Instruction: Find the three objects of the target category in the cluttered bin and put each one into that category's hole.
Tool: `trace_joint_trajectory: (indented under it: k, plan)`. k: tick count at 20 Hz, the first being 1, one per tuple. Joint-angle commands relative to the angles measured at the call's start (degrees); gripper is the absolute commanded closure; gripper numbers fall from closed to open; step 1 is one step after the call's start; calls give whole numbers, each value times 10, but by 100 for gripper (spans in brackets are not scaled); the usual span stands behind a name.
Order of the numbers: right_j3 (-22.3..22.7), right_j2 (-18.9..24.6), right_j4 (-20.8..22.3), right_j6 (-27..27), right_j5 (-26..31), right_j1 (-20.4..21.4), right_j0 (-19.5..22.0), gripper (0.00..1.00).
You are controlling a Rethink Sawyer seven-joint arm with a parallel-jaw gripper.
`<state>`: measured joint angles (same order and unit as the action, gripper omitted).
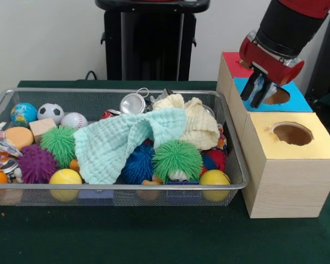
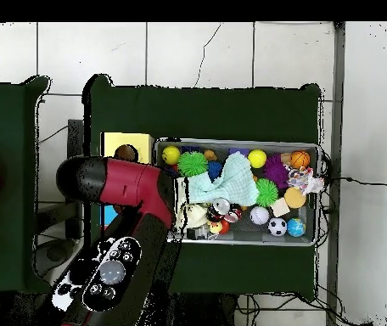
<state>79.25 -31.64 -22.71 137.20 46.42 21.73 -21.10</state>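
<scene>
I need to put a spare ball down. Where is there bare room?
The green table is bare in front of the wire bin. The bin is packed, and the gripper hangs over the blue box's hole.

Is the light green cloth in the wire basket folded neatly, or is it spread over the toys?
Spread. The light green cloth lies loose and rumpled across several toys in the wire basket, with no neat fold, partly covering the blue spiky ball.

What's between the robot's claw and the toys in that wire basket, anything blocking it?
The gripper hangs over the blue-topped box's hole, outside the basket. Nothing visible stands between it and the basket's open top. Inside, though, a mint cloth and a cream cloth drape over several toys, hiding whatever lies beneath.
</scene>
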Motion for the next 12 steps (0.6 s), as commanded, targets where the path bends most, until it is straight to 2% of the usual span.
trace_joint_trajectory:
  k: [1, 12]
  plan:
    - [33, 45, -14, 132, -50, -37, 14, 100]
    - [4, 21, -21, 177, 11, -41, -8, 100]
